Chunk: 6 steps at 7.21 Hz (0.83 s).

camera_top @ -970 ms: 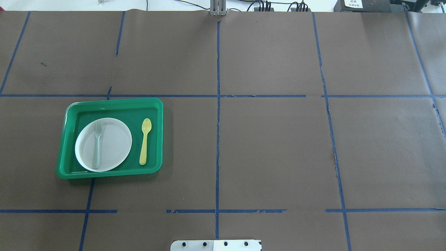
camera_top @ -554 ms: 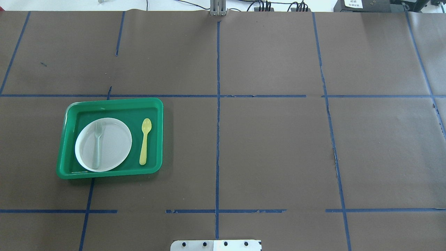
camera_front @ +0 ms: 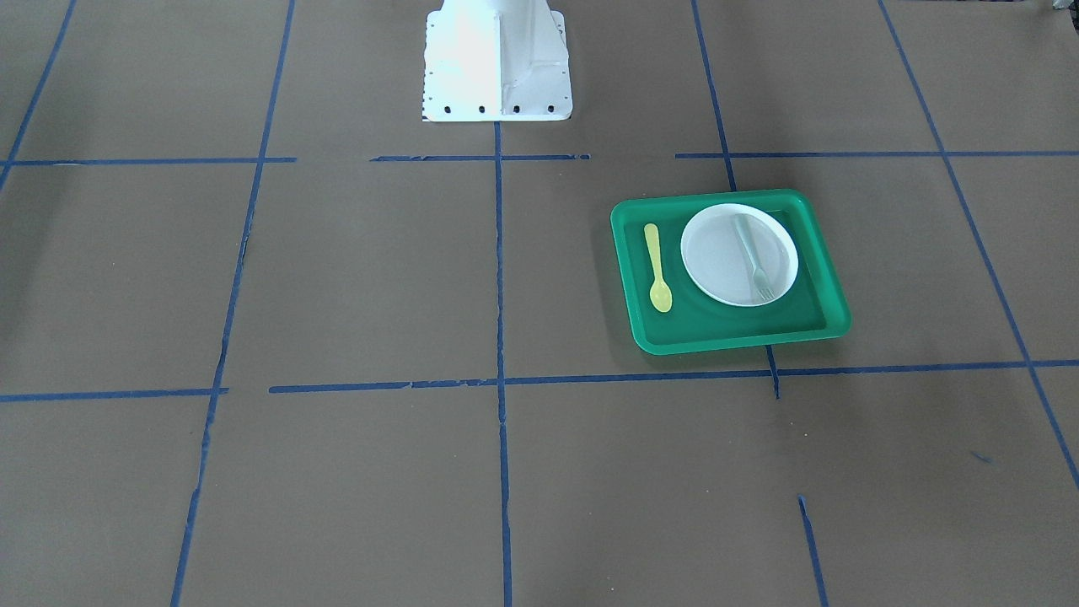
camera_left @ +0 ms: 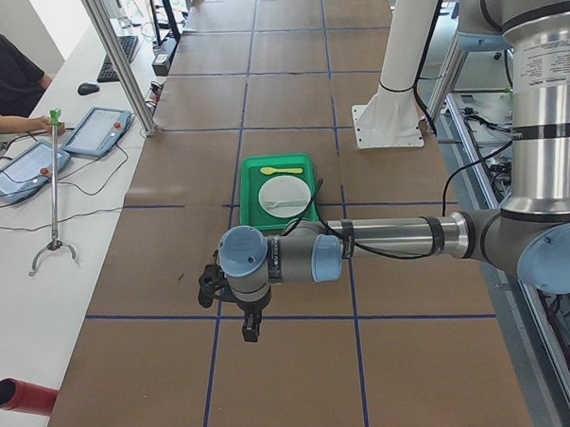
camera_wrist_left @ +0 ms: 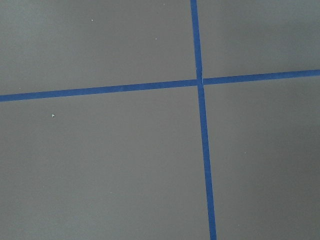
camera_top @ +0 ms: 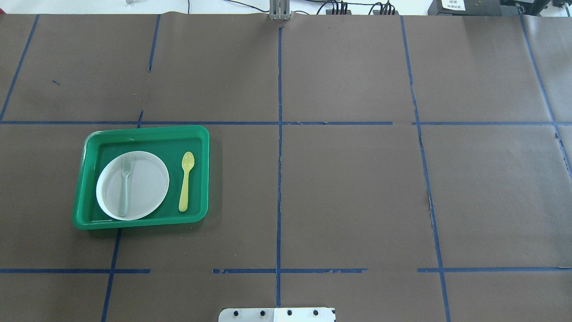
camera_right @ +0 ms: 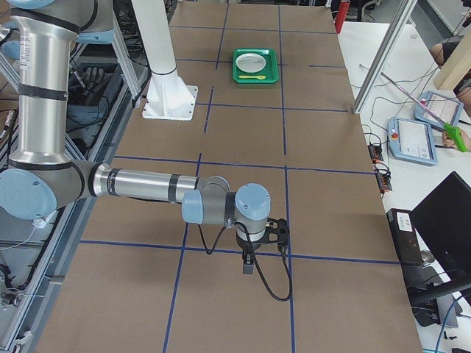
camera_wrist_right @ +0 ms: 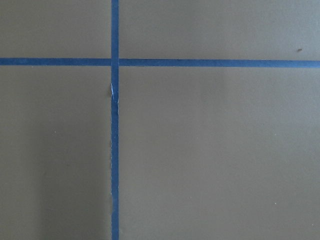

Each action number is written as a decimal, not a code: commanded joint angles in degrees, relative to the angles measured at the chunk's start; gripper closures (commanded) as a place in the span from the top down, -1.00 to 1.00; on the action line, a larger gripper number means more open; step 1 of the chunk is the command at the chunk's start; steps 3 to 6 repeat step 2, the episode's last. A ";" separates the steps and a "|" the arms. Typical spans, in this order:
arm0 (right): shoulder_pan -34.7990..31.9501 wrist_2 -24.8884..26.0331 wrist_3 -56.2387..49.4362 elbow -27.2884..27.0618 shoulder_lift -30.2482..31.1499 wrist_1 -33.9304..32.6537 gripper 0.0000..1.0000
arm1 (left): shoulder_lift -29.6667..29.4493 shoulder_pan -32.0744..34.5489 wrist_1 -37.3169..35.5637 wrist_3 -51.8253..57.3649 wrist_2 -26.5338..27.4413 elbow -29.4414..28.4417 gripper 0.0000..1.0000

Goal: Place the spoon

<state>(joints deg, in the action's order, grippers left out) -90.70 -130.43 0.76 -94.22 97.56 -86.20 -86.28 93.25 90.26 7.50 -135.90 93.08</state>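
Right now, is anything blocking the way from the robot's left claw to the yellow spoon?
Nothing visible does. Only bare table paper lies between the left gripper and the green tray. The spoon lies uncovered on the tray floor, beside the white plate and apart from the fork.

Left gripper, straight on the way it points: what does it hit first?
The left gripper points down: likely the brown paper table cover, near a blue tape crossing. Nothing else shows in between.
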 commanded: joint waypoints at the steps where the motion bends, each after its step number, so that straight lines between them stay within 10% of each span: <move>1: 0.00 0.00 0.03 0.00 0.00 -0.02 1.00 | 0.50 0.00 0.26 0.58 0.10 -0.09 1.00; 6: 0.00 0.00 0.03 0.00 0.00 -0.02 1.00 | 0.50 0.00 0.26 0.58 0.11 0.00 1.00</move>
